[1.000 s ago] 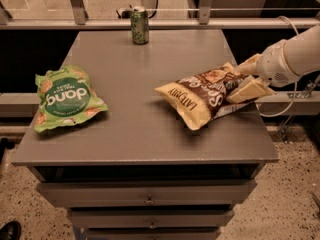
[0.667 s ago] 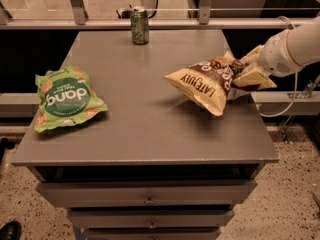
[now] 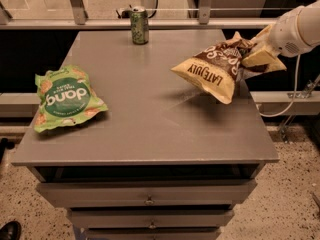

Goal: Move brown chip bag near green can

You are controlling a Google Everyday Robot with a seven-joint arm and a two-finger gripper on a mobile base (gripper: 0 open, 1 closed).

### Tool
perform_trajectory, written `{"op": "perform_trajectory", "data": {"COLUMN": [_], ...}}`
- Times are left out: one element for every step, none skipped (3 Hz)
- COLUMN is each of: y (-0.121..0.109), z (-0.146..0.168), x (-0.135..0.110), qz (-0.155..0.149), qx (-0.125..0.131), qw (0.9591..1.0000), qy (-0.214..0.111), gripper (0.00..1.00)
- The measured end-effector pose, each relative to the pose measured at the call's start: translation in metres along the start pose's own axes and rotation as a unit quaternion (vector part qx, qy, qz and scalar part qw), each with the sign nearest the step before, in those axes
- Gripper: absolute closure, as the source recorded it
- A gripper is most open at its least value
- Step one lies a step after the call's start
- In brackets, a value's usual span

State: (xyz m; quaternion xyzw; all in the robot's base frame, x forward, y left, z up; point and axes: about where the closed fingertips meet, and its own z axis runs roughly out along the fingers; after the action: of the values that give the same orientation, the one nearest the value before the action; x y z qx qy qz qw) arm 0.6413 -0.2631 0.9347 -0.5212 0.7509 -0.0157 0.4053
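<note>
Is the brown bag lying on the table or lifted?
Lifted: the tool at right holds the bag tilted above the table.

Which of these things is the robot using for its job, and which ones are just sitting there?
For the job: brown chip bag, held above the table on its right side; pincer, clamped on the bag's right end; green can, upright at the far edge.
Just lying about: green chip bag, flat on the left.

You see warm, dim overhead light. The table [image 3: 150,129] carries a soft sheen, and the brown chip bag [image 3: 210,71], gripped by the pincer [image 3: 254,59] at right, casts a faint shadow.
</note>
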Motion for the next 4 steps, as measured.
{"op": "perform_trajectory", "data": {"y": [0.004,-0.015,-0.075,-0.14], "z": [0.004,0.027,0.073,0.115], "x": [0.001,-0.005,-0.013,-0.019], "qz": [0.007,0.019,0.034,0.046], "qx": [-0.002,0.019,0.073,0.147], "qw": [1.0,0.9995,0.9965,0.9879], "qy": [-0.003,-0.015,-0.021,0.017], "gripper": [1.0,1.0,1.0,1.0]}}
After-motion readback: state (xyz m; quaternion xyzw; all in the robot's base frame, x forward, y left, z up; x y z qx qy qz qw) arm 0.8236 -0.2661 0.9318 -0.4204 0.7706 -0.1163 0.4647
